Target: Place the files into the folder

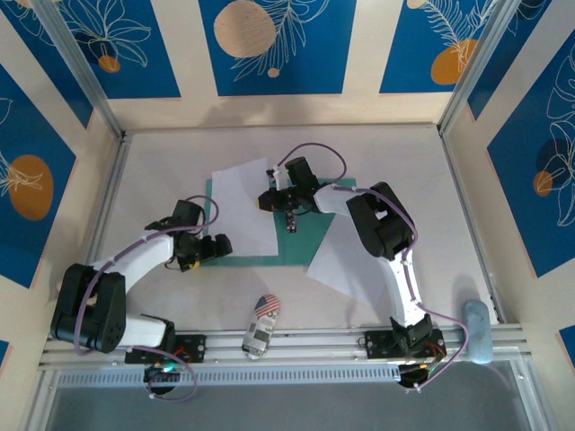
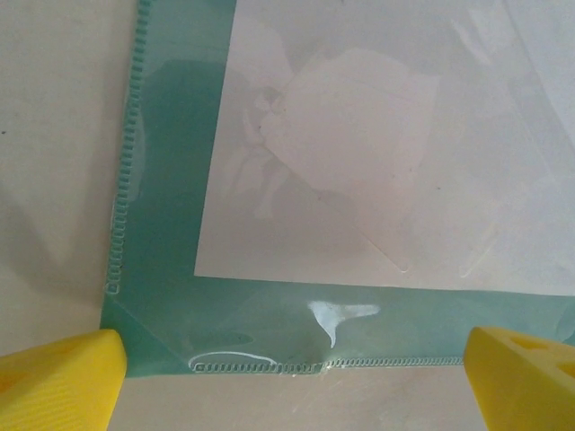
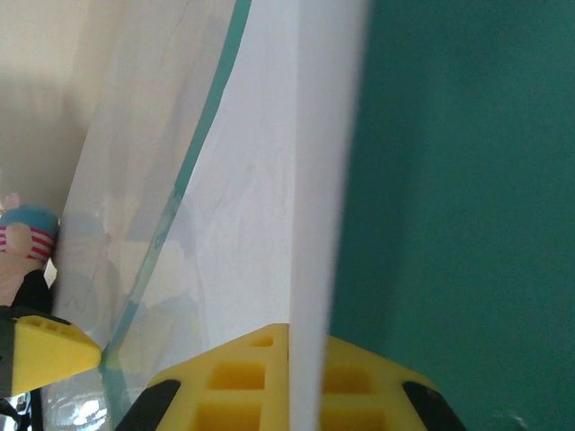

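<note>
Plainly, the coming move turns on the tilted sheet [image 1: 243, 206] and the folder [image 1: 304, 242] beneath it. The folder's long axis runs left to right across the desk [image 1: 162, 180], while the sheet sits skewed, its far-left corner poking past the folder's far edge. The right pincer [image 1: 291, 218] is clamped tight at that sheet's right edge, its tips over the white. The left pincer [image 1: 214, 247] gapes wide at the folder's near-left corner, gripping nothing.

The second sheet [image 1: 343, 260] lies off the folder's right end, under the right forearm, so the right arm is nearer to it.

The left wrist view adds a glossy film over the paper and a welded seam along two edges, which suggests the sheet is partly inside. The right wrist view shows a white edge rising from between the fingers [image 3: 234, 386]. Whether paper or clear leaf is pinched I cannot tell.
</note>
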Controlling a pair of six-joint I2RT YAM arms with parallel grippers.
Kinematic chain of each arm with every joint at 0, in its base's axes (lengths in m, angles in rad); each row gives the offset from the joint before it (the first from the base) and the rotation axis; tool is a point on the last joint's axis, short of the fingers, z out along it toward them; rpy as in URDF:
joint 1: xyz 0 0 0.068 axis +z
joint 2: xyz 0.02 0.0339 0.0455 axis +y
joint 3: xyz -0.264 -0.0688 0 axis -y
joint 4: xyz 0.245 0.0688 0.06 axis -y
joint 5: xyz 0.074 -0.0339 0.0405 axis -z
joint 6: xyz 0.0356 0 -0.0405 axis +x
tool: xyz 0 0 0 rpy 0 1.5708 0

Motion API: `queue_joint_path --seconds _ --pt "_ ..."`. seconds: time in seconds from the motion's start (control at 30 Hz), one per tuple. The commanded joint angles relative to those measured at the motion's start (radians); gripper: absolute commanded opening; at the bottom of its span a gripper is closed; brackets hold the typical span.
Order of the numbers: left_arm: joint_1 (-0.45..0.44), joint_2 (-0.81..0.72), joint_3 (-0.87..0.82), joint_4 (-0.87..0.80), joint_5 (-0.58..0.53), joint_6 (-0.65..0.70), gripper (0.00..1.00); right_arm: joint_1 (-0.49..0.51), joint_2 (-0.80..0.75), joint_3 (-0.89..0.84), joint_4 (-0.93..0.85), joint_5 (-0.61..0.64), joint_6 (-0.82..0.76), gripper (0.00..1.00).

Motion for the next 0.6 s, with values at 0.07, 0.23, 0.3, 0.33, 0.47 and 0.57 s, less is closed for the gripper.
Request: queue_joint_path --seconds 0.07,0.23,0.3,0.33,0.47,0.57 --pt "0.007 0.009 -0.012 0.0 -0.015 0.004 0.97 0.02 0.001 -0.009 0.018 -0.039 0.014 0.0" --pt "0.007 0.006 -0.013 0.002 -0.014 0.002 0.97 0.024 0.006 -0.019 0.031 -0.035 0.039 0.0" --pt "0.007 0.004 -0.015 0.002 -0.014 0.0 0.97 0.025 0.003 -0.029 0.05 -0.038 0.054 0.0" --pt "0.007 0.001 -0.016 0.003 -0.014 0.0 0.97 0.025 0.005 -0.034 0.059 -0.04 0.061 0.0" --pt "0.007 -0.003 -0.02 0.002 -0.015 -0.001 0.97 0.031 0.006 -0.037 0.067 -0.043 0.063 0.0" --pt "0.007 -0.001 -0.021 0.004 -0.016 -0.001 0.97 0.034 0.005 -0.033 0.051 -0.046 0.049 0.0"
